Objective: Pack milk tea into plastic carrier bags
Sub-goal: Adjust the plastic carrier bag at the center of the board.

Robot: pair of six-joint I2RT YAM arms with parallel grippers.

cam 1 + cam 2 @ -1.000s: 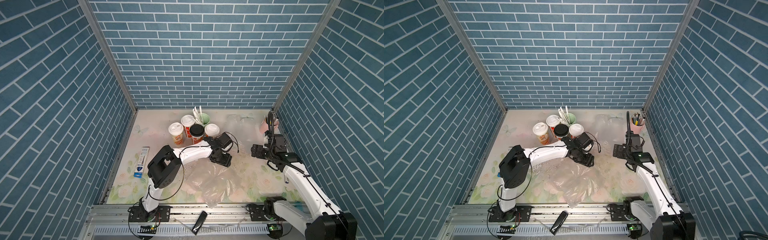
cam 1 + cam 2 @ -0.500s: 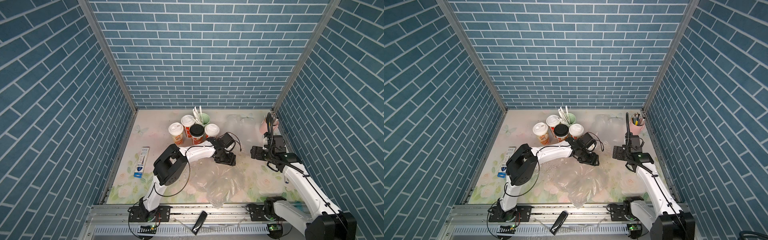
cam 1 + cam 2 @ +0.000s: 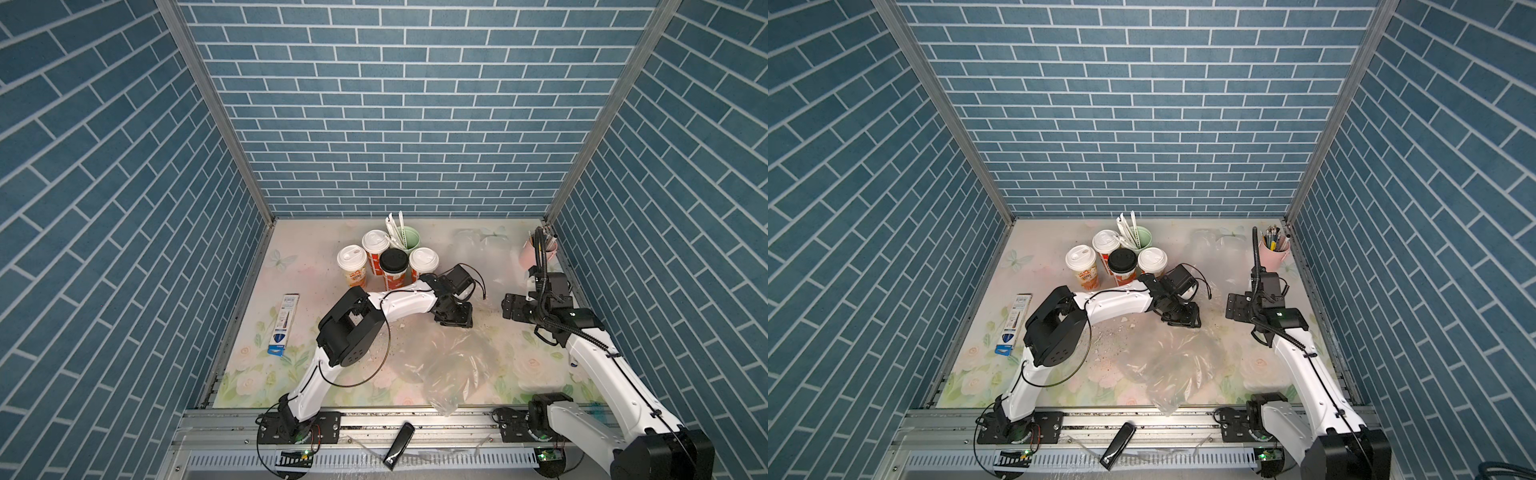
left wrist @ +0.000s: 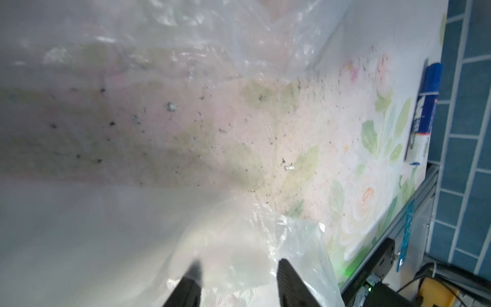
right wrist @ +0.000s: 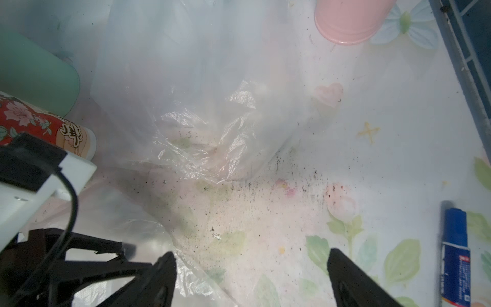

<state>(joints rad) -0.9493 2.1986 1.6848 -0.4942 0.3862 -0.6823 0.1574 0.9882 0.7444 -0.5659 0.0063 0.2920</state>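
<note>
In both top views the four milk tea cups [image 3: 393, 270] [image 3: 1121, 266] stand bunched at the back of the tabletop [image 3: 257, 365], and none is in a bag yet. One see-through bag [image 3: 451, 365] lies flat near the front. The left claw [image 3: 454, 321] is down at its far edge, and the right claw [image 3: 509, 308] hovers close by. In the left wrist view the left claw [image 4: 239, 276] is half open, with bag film lying between its fingers [image 4: 291, 276], not pinched tight. In the right wrist view the right claw [image 5: 252, 273] is wide open and holds nothing. I think the step is opening the bag. Next, the left claw needs to pinch one side and the right claw the other, then pull the mouth wide so a cup fits.
</note>
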